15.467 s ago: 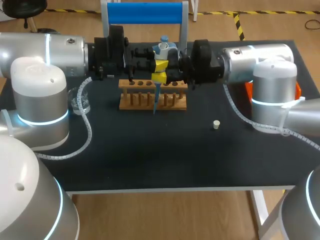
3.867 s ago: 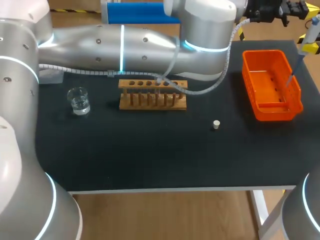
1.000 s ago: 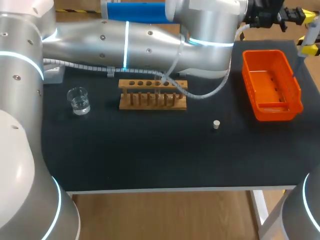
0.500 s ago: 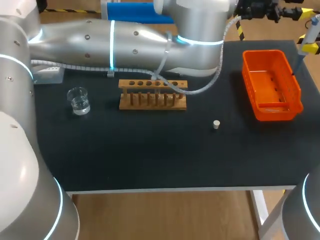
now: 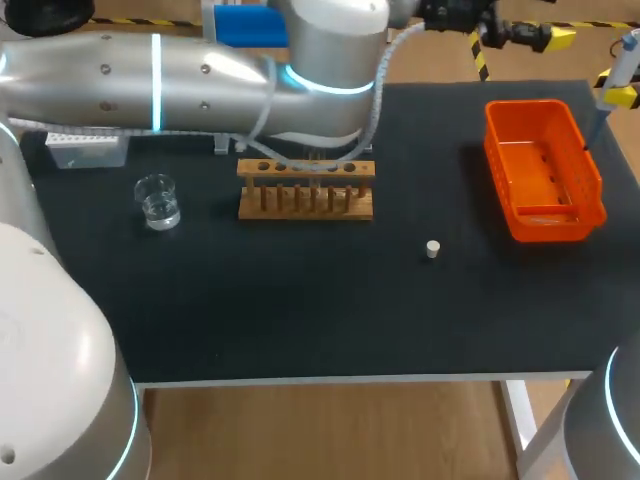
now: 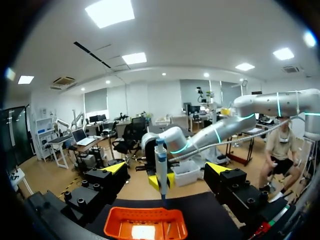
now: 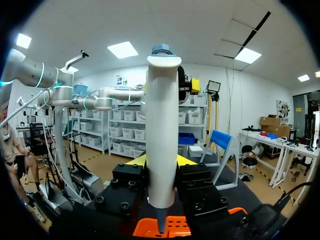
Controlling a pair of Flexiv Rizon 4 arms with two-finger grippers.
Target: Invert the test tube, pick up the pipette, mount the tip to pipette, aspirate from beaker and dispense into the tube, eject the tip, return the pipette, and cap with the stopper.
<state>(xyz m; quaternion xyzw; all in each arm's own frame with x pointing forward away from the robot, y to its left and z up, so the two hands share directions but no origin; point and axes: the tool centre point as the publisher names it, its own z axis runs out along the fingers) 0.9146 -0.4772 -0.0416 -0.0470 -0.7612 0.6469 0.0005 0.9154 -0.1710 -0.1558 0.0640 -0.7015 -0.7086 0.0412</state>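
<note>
The right gripper [image 7: 161, 162] is clamped on the pipette [image 7: 161, 140] from both sides. It holds the pipette upright, nose down, over the far end of the orange bin [image 5: 541, 104], out at about 2 o'clock on the table. The left arm reaches right across the back, and the left gripper [image 6: 167, 169] hangs level with the pipette, facing it and apart from it. Its fingers are spread wide with nothing between them. To my eye this is the tip-ejecting step, either in hand or just done. I can't make out whether a tip sits on the pipette's nose, nor whether one lies in the bin. If it is off, the next move is to carry the pipette to the blue stand [image 5: 238, 24] at 12 o'clock. That calls for keeping it vertical and passing clear of the left arm, which lies across that path. The stopper [image 5: 432, 249] waits alone at about 4 o'clock from the rack [image 5: 305, 205]. The beaker [image 5: 158, 203] stands at 9 o'clock from the rack. I can't pick out the tube in the rack.
</note>
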